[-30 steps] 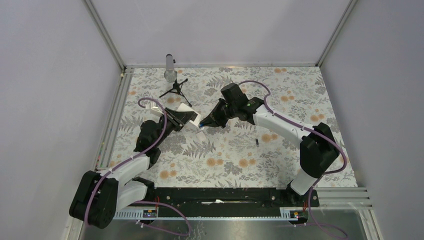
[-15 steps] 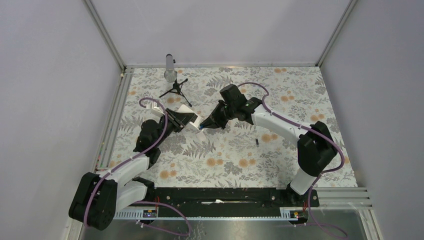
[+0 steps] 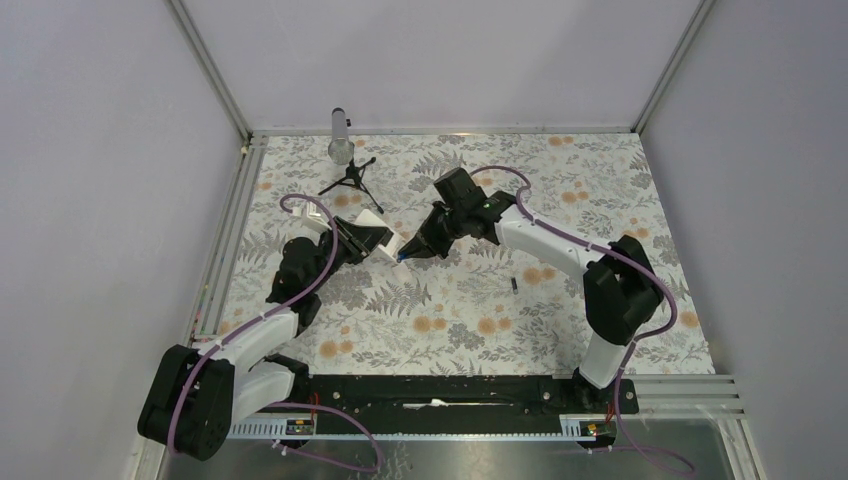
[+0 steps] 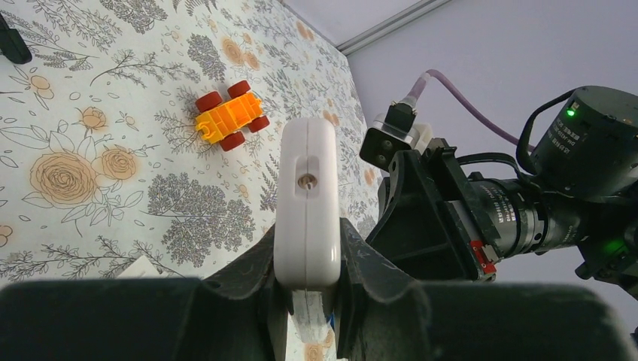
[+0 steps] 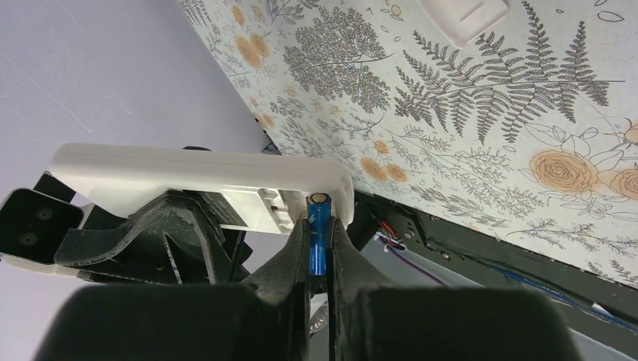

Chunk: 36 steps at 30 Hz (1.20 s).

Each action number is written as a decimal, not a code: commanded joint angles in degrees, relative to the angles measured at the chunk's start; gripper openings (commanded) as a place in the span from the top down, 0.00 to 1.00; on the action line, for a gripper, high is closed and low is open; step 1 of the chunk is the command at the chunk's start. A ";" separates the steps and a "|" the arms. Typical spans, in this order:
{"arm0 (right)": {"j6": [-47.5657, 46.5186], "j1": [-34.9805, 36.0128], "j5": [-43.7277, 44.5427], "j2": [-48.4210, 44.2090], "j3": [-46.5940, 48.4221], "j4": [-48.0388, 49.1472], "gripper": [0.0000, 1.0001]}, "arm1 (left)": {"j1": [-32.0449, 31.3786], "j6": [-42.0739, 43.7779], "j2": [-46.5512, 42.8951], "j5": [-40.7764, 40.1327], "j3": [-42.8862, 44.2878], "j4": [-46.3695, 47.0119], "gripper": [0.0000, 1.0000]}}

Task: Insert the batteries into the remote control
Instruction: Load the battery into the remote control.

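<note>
My left gripper [image 3: 370,243] [image 4: 307,244] is shut on the white remote control [image 3: 386,240] [image 4: 307,203] and holds it edge-up above the mat. The remote's open battery bay faces my right gripper in the right wrist view [image 5: 195,177]. My right gripper [image 3: 409,250] [image 5: 319,235] is shut on the blue battery [image 5: 318,241] [image 3: 401,255]. The battery's metal tip touches the end of the remote's open bay. The dark battery [image 3: 515,284] lies on the mat to the right, under the right arm.
An orange toy car [image 4: 228,116] sits on the floral mat beyond the remote. A small flat white cover piece [image 5: 465,15] [image 3: 369,215] lies on the mat. A black mini tripod [image 3: 350,178] and a clear tube [image 3: 339,135] stand at the back left.
My right gripper has barely moved with the blue battery, staying shut at the end of the remote. The left gripper has kept hold of the remote.
</note>
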 commanded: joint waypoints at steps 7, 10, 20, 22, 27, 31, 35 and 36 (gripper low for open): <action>-1.40 -0.13 -0.71 2.35 2.50 -1.64 0.90 | 0.00 -1.37 -0.70 1.59 3.49 4.40 1.00; -2.38 -0.30 0.59 2.42 3.39 -4.01 0.90 | 0.00 -0.83 -0.70 0.98 3.82 3.21 1.00; -2.85 -0.65 -0.10 3.43 4.47 -5.62 0.86 | 0.00 0.84 0.03 -0.09 4.13 2.15 1.00; -2.77 -0.66 -0.57 3.59 4.38 -5.60 0.86 | 0.00 0.84 0.23 -0.18 4.22 2.38 1.00; -2.59 -0.85 -0.57 3.34 4.41 -5.66 0.83 | 0.00 0.83 0.63 -0.32 4.17 2.38 1.00; -2.60 -0.99 -0.68 3.33 4.88 -5.64 0.79 | 0.00 1.08 0.75 -0.78 4.43 0.85 1.00; -2.52 -1.07 -0.72 2.88 5.66 -5.64 0.75 | 0.00 1.78 0.94 -1.68 4.96 -1.40 1.00; -2.51 -1.03 -0.76 2.78 5.75 -5.60 0.74 | 0.00 1.86 1.01 -1.71 5.05 -1.54 1.00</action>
